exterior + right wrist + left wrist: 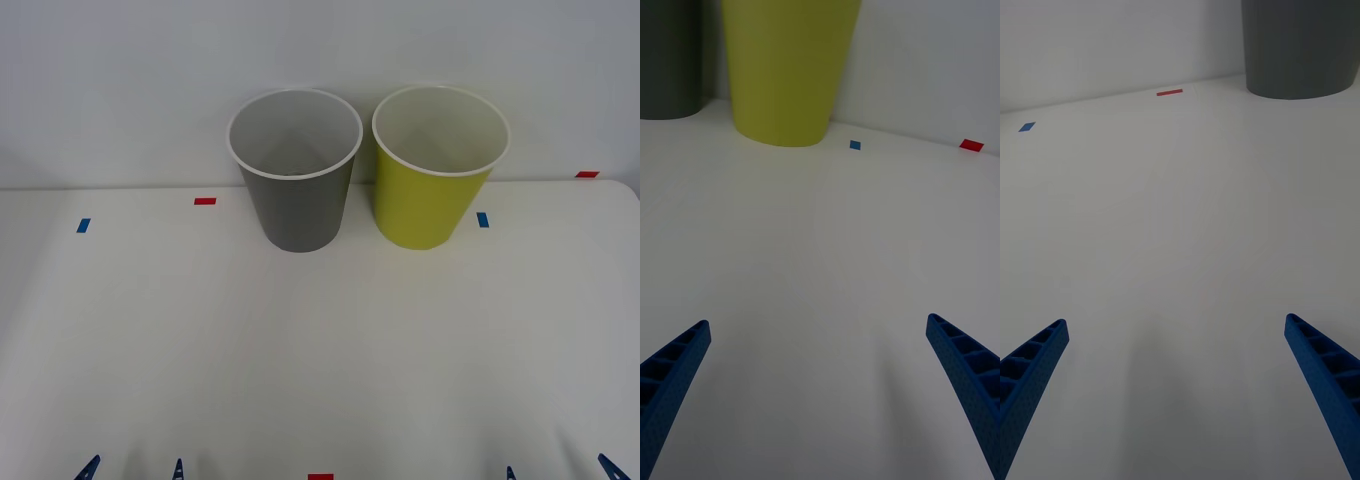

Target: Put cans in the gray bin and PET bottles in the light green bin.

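**me:** Since both my arms are parked at the near edge of the table, there's not much to report from the business end. My right gripper [820,390] has its fingers spread wide with nothing between them, and my left gripper [1176,390] is the same — wide apart, just bare white table [320,350] underneath. From the front I only catch the blue tips poking up at the near edge, left pair on my left, right pair on my right.

**other:** So where's the stuff you're sorting?

**me:** Can't spot a can or a PET bottle anywhere on the tabletop. The bins are both set up though — the gray bin [296,190] stands upright at the far side by the wall, a bit to my left of centre, and the light green bin [437,180] sits just beside it on my right. Rims nearly touch, but I can't tell if they do. Both look empty from above.

**other:** Why side by side like that?

**me:** My guess is it puts each one within reach of its own arm: gray ahead of my left wrist, green ahead of my right. A few little red and blue tape marks [205,201] dot the table, probably layout markers. I'd say I'm just holding wide and ready until something lands in front of me.
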Controlling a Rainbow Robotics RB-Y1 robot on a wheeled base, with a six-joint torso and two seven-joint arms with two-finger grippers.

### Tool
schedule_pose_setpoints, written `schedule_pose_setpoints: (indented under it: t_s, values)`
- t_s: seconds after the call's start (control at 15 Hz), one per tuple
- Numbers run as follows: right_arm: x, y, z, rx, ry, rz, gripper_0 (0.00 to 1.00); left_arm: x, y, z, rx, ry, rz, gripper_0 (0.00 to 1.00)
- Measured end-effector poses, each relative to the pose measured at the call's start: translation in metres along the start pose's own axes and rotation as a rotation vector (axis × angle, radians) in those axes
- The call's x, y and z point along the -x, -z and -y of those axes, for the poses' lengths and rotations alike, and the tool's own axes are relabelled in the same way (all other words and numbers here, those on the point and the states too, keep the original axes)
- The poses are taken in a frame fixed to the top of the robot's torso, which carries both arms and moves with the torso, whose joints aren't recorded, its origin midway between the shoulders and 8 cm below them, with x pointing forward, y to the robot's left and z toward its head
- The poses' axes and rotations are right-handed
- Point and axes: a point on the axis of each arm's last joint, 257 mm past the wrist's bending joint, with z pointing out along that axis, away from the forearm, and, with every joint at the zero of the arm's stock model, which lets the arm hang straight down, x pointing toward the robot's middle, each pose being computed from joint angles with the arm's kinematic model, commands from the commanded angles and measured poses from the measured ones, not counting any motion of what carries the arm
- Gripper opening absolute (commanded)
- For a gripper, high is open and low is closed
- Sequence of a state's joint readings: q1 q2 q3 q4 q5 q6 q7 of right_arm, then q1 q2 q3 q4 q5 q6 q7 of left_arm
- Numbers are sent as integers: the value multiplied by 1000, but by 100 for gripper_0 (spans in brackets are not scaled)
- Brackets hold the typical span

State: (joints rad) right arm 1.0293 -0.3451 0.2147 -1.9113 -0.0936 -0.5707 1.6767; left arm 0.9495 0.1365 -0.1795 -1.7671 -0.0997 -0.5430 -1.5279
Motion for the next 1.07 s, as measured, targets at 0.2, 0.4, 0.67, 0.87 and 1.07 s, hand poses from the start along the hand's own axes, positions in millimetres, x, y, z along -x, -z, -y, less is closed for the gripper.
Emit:
schedule_pose_setpoints:
  t_s: [0.2, 0.4, 0.67, 0.87, 1.07]
  values:
    - [0, 0, 0, 0, 0, 0, 100, 0, 0, 0, 0, 0, 0, 100]
    - [0, 0, 0, 0, 0, 0, 100, 0, 0, 0, 0, 0, 0, 100]
    - [0, 0, 0, 0, 0, 0, 100, 0, 0, 0, 0, 0, 0, 100]
    - [0, 0, 0, 0, 0, 0, 100, 0, 0, 0, 0, 0, 0, 100]
    - [0, 0, 0, 0, 0, 0, 100, 0, 0, 0, 0, 0, 0, 100]
